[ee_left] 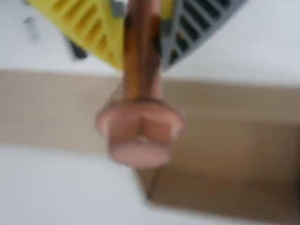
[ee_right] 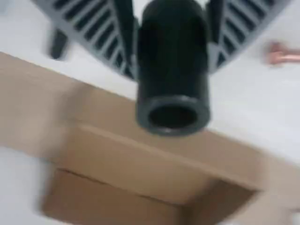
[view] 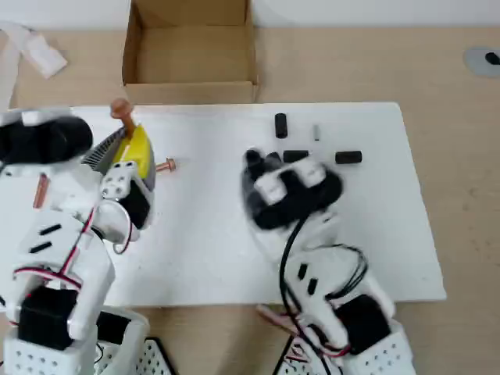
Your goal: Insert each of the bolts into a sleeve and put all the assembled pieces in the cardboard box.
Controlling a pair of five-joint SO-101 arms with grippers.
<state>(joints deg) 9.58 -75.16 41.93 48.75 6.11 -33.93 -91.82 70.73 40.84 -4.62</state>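
My left gripper (view: 125, 129) (ee_left: 140, 42), with one yellow and one grey finger, is shut on a copper bolt (view: 121, 109) (ee_left: 139, 122) whose head points toward the cardboard box (view: 187, 47) (ee_left: 225, 154). At the middle of the white board, my right gripper (view: 256, 162) (ee_right: 173, 28) is shut on a black sleeve (ee_right: 173, 79), its open end facing the box (ee_right: 140, 178). Two more bolts lie on the board (view: 166, 165) (view: 41, 190). Loose black sleeves lie beyond the right gripper (view: 280, 124) (view: 294, 156) (view: 348, 157).
The white board (view: 211, 250) covers most of the wooden table. A small grey piece (view: 316, 132) lies among the sleeves. White tape or paper (view: 39, 51) sits at the far left, and a grey disc (view: 484, 61) at the far right edge.
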